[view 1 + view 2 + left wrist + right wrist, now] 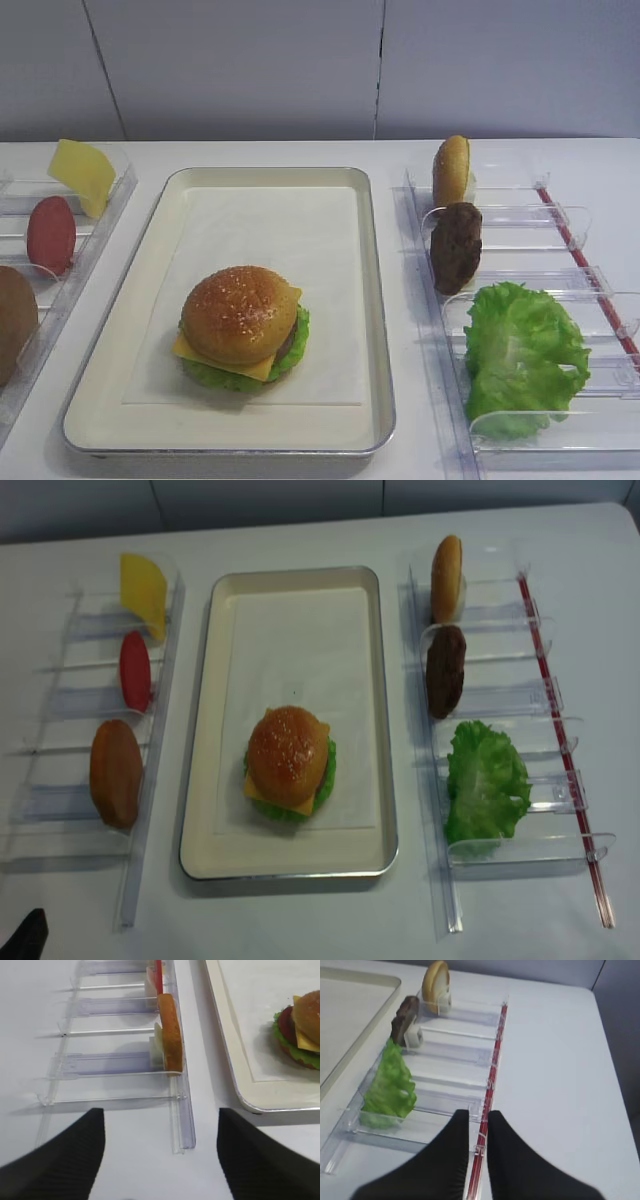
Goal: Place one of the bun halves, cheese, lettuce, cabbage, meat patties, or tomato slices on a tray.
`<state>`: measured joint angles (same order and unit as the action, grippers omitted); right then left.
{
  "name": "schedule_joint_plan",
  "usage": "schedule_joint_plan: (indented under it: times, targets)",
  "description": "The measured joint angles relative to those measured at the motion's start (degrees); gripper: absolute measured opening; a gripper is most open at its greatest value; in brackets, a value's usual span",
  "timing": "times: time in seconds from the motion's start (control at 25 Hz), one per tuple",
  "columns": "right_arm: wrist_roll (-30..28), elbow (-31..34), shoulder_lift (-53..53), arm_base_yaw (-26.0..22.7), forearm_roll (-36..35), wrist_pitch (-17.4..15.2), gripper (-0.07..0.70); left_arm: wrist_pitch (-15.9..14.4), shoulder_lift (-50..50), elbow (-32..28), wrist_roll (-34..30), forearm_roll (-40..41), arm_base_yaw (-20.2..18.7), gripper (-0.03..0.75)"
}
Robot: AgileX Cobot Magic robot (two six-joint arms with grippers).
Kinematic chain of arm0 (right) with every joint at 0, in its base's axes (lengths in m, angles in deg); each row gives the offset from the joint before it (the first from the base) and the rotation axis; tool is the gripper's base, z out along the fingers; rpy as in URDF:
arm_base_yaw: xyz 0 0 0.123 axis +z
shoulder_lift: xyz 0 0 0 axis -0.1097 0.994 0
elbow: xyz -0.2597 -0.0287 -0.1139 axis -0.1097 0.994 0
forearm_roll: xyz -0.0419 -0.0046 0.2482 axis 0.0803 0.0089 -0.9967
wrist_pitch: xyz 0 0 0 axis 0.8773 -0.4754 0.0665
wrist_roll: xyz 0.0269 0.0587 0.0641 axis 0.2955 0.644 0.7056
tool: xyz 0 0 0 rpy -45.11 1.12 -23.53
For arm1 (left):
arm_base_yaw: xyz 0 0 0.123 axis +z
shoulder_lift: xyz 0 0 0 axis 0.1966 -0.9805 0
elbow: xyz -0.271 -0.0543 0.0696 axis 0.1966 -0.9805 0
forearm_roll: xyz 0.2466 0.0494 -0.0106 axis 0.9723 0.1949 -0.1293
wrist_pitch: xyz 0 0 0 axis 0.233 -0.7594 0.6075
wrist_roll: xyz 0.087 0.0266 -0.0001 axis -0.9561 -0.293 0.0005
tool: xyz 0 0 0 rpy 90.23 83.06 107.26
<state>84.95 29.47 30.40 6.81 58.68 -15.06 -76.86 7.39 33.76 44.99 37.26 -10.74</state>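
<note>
On the cream tray (375, 300) sits a stacked burger: seeded bun top (238, 312) over cheese (190, 350), a patty and lettuce. The right bins hold a bun half (451, 170), a meat patty (456, 247) and lettuce (520, 355). The left bins hold a cheese slice (80, 172), a tomato slice (50, 235) and a brown bun half (15, 320). Cabbage is out of view. My right gripper (478, 1112) hovers in front of the right bins, its jaws a narrow gap apart and empty. My left gripper (161, 1112) stands wide open and empty near the left bins' front end.
Clear plastic bin racks (500, 690) flank the tray on both sides. The tray's near corner (250, 1102) lies just right of my left gripper. White table surrounds everything, with a wall at the back.
</note>
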Motion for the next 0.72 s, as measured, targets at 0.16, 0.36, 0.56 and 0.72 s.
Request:
schedule_joint_plan:
  times: [0.16, 0.36, 0.56, 0.72]
  targets:
    - [-2.73, 1.56, 0.0, 0.0, -1.87, -1.82, 0.086, 0.0, 0.0, 0.0, 0.0, 0.0, 0.0, 0.456]
    - [-4.19, 1.79, 0.0, 0.0, -2.79, -2.61, 0.048, 0.0, 0.0, 0.0, 0.0, 0.0, 0.0, 0.456]
    - [-4.22, 1.79, 0.0, 0.0, -2.79, -2.61, 0.013, 0.0, 0.0, 0.0, 0.0, 0.0, 0.0, 0.456]
    - [-4.32, 1.79, 0.0, 0.0, -2.91, -2.61, 0.002, 0.0, 0.0, 0.0, 0.0, 0.0, 0.0, 0.456]
